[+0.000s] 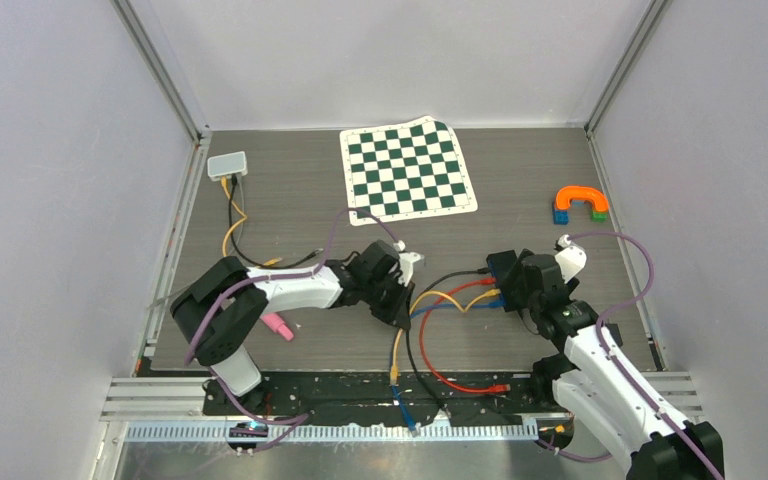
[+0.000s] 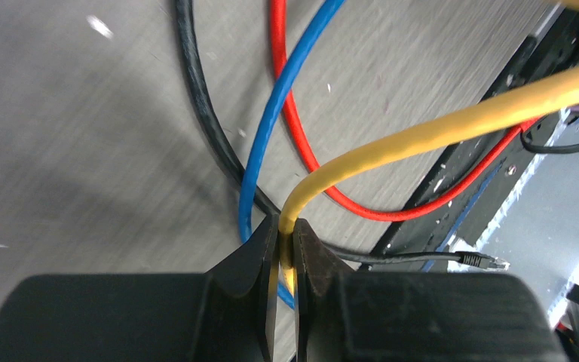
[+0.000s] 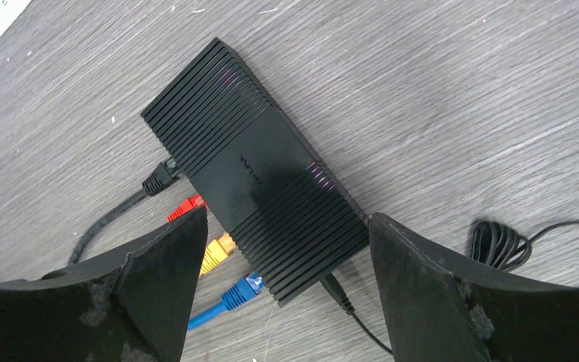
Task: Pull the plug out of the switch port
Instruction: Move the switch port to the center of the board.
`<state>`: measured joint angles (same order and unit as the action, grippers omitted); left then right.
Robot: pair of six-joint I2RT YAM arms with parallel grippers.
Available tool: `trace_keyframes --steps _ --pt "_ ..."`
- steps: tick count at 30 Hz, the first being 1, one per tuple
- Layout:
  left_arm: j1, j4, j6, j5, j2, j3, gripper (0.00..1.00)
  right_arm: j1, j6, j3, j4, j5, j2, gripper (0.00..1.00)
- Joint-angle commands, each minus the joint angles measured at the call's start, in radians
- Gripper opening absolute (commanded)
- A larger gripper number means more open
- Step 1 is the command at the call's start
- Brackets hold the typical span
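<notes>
The black switch (image 3: 252, 170) lies flat on the table, and four plugs sit in its left side: black (image 3: 158, 179), red (image 3: 187, 205), yellow (image 3: 219, 250) and blue (image 3: 240, 292). My right gripper (image 3: 286, 219) hangs open just above the switch (image 1: 508, 268), one finger on each side of it and touching nothing. Further left, my left gripper (image 2: 286, 234) is shut on the yellow cable (image 2: 437, 132), some way along it from the switch. The blue cable (image 2: 271, 113), red cable (image 2: 294, 128) and black cable (image 2: 203, 98) lie loose beneath it.
A power lead (image 3: 347, 302) leaves the switch's other side. A checkered mat (image 1: 407, 170) and a small white box (image 1: 227, 165) lie at the back, coloured blocks (image 1: 581, 203) at the right, a pink object (image 1: 278, 326) by the left arm. Cable ends trail over the front rail (image 1: 360, 400).
</notes>
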<state>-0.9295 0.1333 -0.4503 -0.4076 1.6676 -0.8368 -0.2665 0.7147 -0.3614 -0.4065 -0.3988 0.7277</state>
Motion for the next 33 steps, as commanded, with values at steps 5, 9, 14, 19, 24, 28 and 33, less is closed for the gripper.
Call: trace_keyframes --steps 5,9,14,19,24,28,33 --pt "-0.043 -0.050 -0.111 0.024 -0.036 0.078 0.37 0.090 -0.075 -0.035 0.148 0.110 0.144 0.85" --pt "-0.049 -0.068 -0.128 0.048 -0.040 0.127 0.40 0.114 -0.087 -0.050 0.156 0.121 0.201 0.85" --pt "-0.051 -0.157 -0.146 0.098 -0.178 0.231 0.58 0.123 -0.135 -0.053 0.205 0.125 0.233 0.86" --pt "-0.052 -0.136 -0.114 0.191 -0.364 0.289 0.74 0.130 -0.210 -0.084 0.245 0.189 0.301 0.86" --pt "-0.052 -0.083 -0.078 0.215 -0.491 0.312 1.00 0.135 -0.262 -0.119 0.289 0.267 0.381 0.87" --pt "-0.050 -0.027 -0.050 0.264 -0.587 0.324 1.00 0.135 -0.330 -0.153 0.338 0.430 0.448 0.87" --pt "-0.050 0.053 -0.073 0.444 -0.792 0.384 0.99 0.132 -0.409 -0.240 0.330 0.604 0.567 0.84"
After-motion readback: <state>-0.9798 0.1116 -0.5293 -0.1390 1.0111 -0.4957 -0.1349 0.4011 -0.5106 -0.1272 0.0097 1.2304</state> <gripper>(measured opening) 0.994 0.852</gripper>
